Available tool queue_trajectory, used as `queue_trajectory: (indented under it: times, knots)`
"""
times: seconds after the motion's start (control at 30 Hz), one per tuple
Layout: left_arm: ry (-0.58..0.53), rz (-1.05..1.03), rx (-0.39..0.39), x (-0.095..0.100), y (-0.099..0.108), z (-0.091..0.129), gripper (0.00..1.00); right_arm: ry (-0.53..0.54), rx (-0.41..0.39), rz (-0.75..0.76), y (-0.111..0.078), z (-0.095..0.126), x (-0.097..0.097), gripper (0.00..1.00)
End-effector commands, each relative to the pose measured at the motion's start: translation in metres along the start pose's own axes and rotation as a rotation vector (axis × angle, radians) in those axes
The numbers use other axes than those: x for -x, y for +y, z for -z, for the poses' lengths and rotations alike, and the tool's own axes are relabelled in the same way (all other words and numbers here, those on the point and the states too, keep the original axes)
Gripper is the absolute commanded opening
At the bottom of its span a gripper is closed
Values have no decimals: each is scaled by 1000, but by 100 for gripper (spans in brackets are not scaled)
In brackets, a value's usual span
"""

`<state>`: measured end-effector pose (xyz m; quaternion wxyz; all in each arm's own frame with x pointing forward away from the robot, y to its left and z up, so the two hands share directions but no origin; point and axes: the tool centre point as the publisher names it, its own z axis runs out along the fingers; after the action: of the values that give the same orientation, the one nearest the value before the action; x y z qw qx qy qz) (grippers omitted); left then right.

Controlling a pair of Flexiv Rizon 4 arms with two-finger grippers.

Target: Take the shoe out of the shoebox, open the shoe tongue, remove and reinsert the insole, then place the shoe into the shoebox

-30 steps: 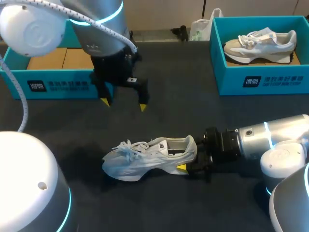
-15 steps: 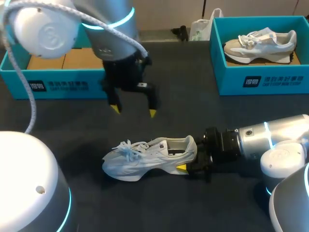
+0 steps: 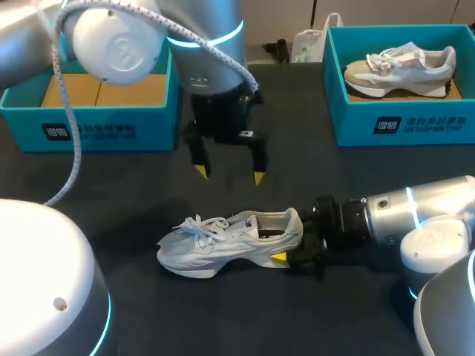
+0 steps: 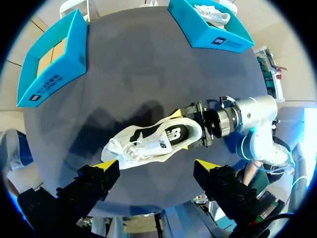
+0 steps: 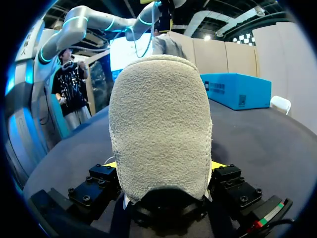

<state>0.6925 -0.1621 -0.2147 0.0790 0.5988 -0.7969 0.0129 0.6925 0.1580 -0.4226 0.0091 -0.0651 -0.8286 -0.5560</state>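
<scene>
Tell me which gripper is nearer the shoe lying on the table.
Right. The right gripper is shut on the shoe at its heel; the left gripper hangs open above it, apart.

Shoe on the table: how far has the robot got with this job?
Done: the shoe lies on the table, out of the empty shoebox. In hand: the right gripper is shut on its heel, and the left gripper hovers open above it. Left, it seems: opening the tongue, the insole out and in, then boxing the shoe.
</scene>
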Motion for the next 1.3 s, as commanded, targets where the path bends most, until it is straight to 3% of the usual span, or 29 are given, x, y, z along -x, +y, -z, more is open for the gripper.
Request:
queue_trajectory:
  times: [0.03, 0.47, 0.83, 1.3]
  knots:
    - [-5, 5, 6, -4, -3, -6, 100, 0, -2, 0, 0, -1, -1, 0]
    - [-101, 2, 99, -26, -17, -51, 100, 0, -2, 0, 0, -1, -1, 0]
    - [-176, 53, 159, -20, -6, -79, 100, 0, -2, 0, 0, -1, -1, 0]
    - [-242, 145, 159, -9, -2, -110, 100, 0, -2, 0, 0, -1, -1, 0]
